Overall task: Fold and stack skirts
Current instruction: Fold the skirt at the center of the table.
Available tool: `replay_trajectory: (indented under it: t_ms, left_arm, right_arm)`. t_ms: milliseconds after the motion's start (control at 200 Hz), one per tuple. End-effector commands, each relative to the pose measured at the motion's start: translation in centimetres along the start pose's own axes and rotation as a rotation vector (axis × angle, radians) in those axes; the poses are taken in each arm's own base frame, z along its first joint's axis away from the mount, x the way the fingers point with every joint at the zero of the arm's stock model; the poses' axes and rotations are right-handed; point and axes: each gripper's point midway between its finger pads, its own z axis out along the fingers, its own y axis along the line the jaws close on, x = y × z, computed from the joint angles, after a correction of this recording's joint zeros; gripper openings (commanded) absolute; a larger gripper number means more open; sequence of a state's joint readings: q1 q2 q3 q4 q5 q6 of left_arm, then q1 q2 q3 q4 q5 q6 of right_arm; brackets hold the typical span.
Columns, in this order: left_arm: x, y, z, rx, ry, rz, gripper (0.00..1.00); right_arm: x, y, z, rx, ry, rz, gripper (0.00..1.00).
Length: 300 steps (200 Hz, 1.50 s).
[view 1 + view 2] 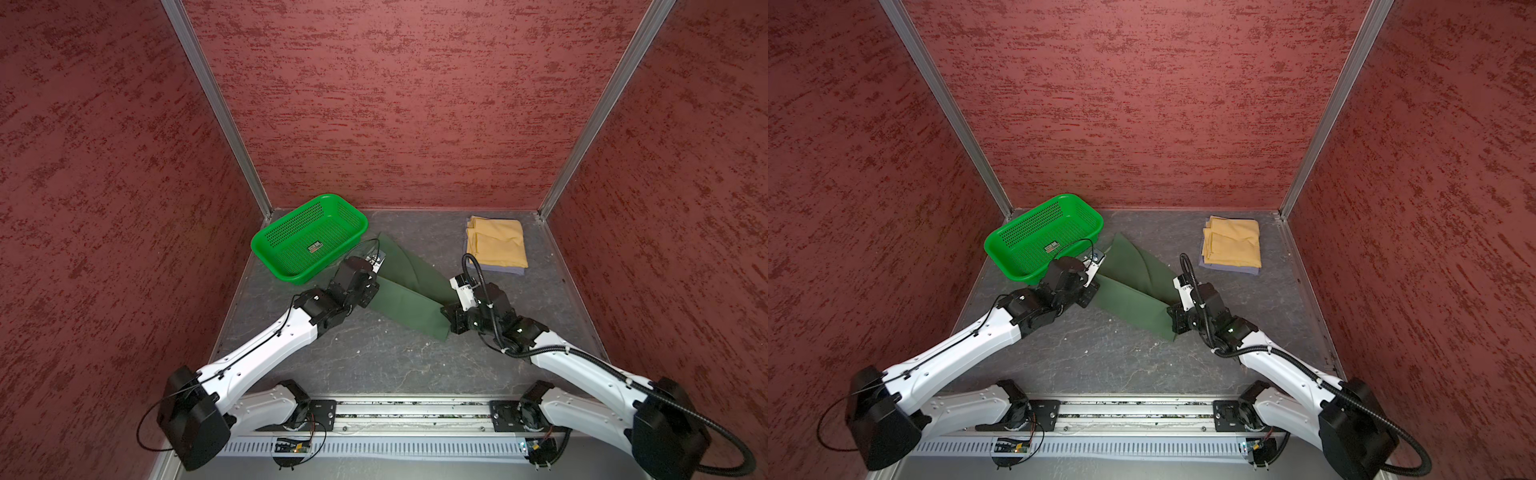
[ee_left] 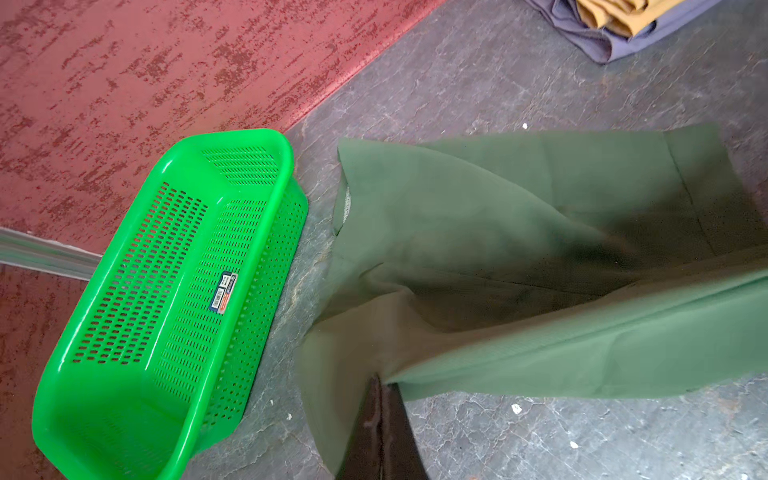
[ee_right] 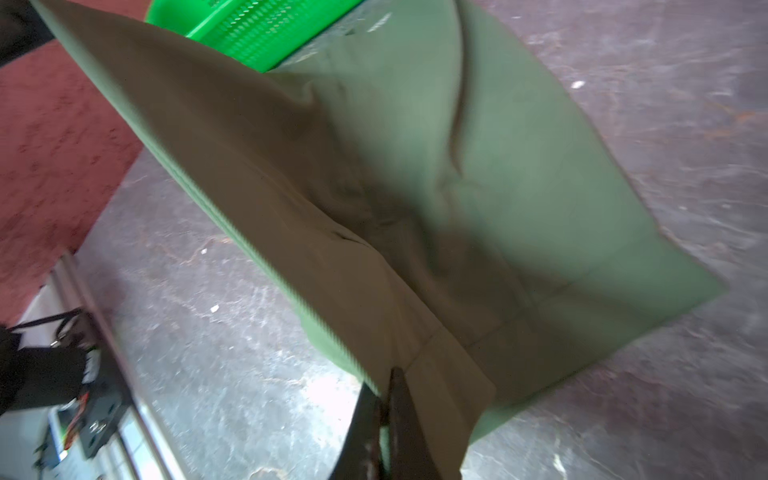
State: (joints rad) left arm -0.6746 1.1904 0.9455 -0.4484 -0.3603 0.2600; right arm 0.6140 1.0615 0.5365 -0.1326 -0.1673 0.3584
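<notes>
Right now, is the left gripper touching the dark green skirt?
Touching. The left wrist view shows the left gripper shut on the edge of the dark green skirt, with cloth gathering at its tips.

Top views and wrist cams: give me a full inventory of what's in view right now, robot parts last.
dark green skirt: one, dark green, mid-table, stretched between both grippers
mustard-yellow skirt: one, yellow, folded, far right of table, atop the lavender-grey one
lavender-grey skirt: one, lavender-grey, under the yellow skirt, only edges show
basket: one, bright green, far left of table
table: one, mottled dark grey
walls: three, textured red, around the table
left gripper: one, black, shut on the dark green skirt's basket-side end
right gripper: one, black, shut on its other end
</notes>
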Motion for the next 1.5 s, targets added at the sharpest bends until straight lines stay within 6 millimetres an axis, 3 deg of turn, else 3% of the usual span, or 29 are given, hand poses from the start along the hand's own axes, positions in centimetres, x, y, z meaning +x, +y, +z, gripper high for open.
replay_trajectory:
  t_ms: [0, 155, 311, 671, 807, 887, 1087, 1498]
  left_arm:
    - [-4.3, 2.8, 0.8, -0.092, -0.067, 0.030, 0.00]
    - [-7.1, 3.6, 3.6, -0.065, -0.080, 0.038, 0.00]
    - [-8.2, 3.2, 6.7, -0.038, -0.054, 0.061, 0.00]
    - [-8.6, 0.1, 13.4, 0.063, 0.000, 0.084, 0.00]
    - [-8.9, -1.1, 15.1, 0.091, 0.011, 0.086, 0.00]
    - [-9.0, -1.6, 15.9, 0.097, 0.017, 0.090, 0.00]
    - [-8.8, -1.9, 17.6, 0.083, 0.040, 0.097, 0.00]
    - [-7.1, -2.5, 22.4, 0.054, 0.111, 0.086, 0.00]
  right_arm:
    - [-0.8, -3.1, -0.2, 0.187, -0.020, 0.044, 0.00]
    - [-2.5, -4.3, 0.4, 0.276, -0.034, 0.028, 0.00]
    - [-3.8, -5.7, 1.1, 0.379, -0.020, 0.004, 0.00]
    - [-3.9, -9.1, 3.7, 0.480, 0.036, 0.017, 0.00]
    - [-5.5, -9.4, 4.0, 0.469, -0.010, 0.041, 0.00]
    - [-5.4, -10.1, 4.8, 0.473, 0.010, 0.046, 0.00]
    - [-5.9, -11.2, 5.7, 0.469, 0.017, 0.044, 0.00]
    - [-6.8, -15.3, 7.4, 0.500, 0.021, 0.095, 0.00]
